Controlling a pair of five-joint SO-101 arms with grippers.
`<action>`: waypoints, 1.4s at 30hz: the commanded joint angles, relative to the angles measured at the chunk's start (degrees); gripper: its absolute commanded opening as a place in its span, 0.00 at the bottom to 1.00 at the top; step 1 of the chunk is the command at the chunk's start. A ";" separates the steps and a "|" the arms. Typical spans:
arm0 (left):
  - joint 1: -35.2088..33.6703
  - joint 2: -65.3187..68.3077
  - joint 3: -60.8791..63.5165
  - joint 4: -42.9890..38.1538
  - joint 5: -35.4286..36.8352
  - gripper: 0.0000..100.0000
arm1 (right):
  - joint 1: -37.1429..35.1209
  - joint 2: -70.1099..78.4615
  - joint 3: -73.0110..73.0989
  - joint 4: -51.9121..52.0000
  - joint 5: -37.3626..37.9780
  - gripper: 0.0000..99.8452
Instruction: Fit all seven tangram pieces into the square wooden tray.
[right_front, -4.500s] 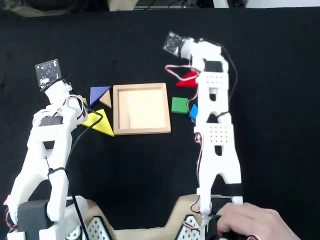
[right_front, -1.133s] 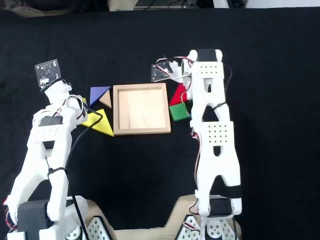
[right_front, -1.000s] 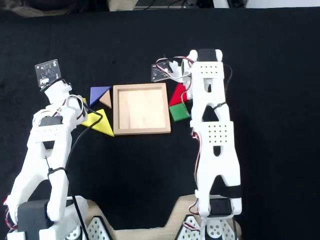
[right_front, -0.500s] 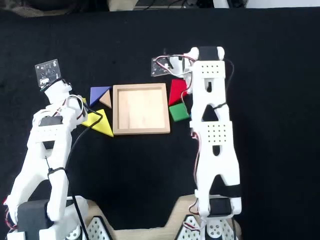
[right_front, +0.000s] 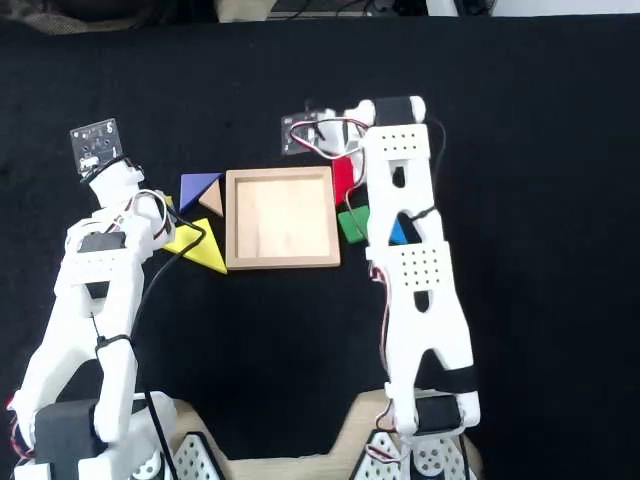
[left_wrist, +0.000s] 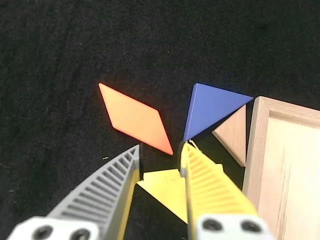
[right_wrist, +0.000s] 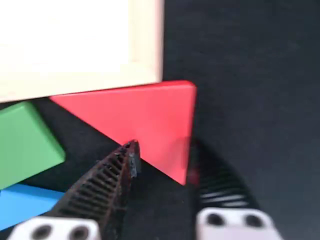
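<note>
Pieces nearest the front edge of the surface: the yellow triangle lies off the near-left corner of the square wooden tray. The left jaws are spread above it, with one of its corners showing between them. The tray sits mid-surface, between the two arms. Off its right rim the green square lies just beside the rim. The light blue piece is to the right of that, partly under the right arm. Farther back, off the left rim, the tan triangle lies just beside the rim, edge to edge with the dark blue triangle. The orange parallelogram lies near it, apart. Farthest back, the red triangle has one side along the far end of the right rim. The right jaws pinch one of its corners, one jaw on each edge.
</note>
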 joint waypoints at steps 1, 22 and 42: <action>-0.40 -1.67 -2.15 -1.05 -0.44 0.14 | -1.58 -2.33 -7.96 0.79 -3.69 0.01; -0.40 -1.67 -2.07 -1.05 -0.44 0.14 | 0.00 7.16 -7.60 -9.41 -13.63 0.01; -0.40 -1.67 -1.98 -1.05 -0.44 0.14 | 14.86 1.71 -7.43 7.38 -9.67 0.01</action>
